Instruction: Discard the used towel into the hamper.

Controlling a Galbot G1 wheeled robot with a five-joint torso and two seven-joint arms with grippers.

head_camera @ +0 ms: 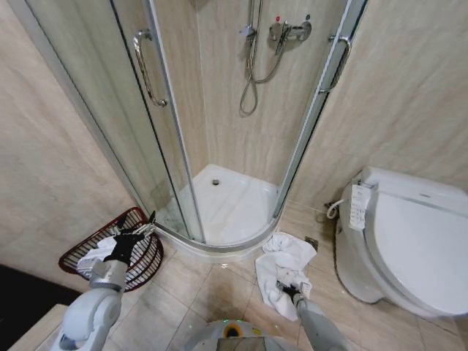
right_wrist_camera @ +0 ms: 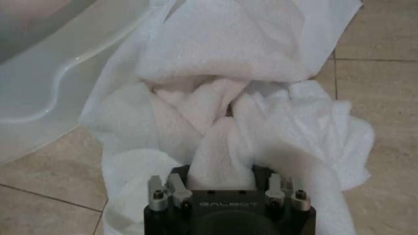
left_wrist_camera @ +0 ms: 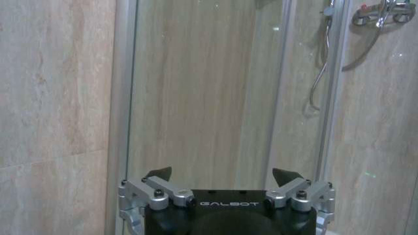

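Note:
The used towel [head_camera: 284,257], white and crumpled, lies on the tiled floor between the shower tray and the toilet. My right gripper [head_camera: 289,289] is down on its near end. In the right wrist view a pinched fold of the towel [right_wrist_camera: 216,98] rises between the jaws of the right gripper [right_wrist_camera: 220,164], whose fingertips are buried in the cloth. The hamper [head_camera: 137,216], a dark reddish-brown openwork basket, stands at the left by the shower door with white cloth inside. My left gripper [head_camera: 136,232] hovers open over its rim; the left gripper [left_wrist_camera: 222,174] faces the shower glass.
A curved glass shower cubicle [head_camera: 175,131] with a white tray [head_camera: 227,208] fills the middle. The white toilet [head_camera: 409,241] stands at the right, close to the towel. Bare floor tiles [head_camera: 205,285] lie between the hamper and the towel.

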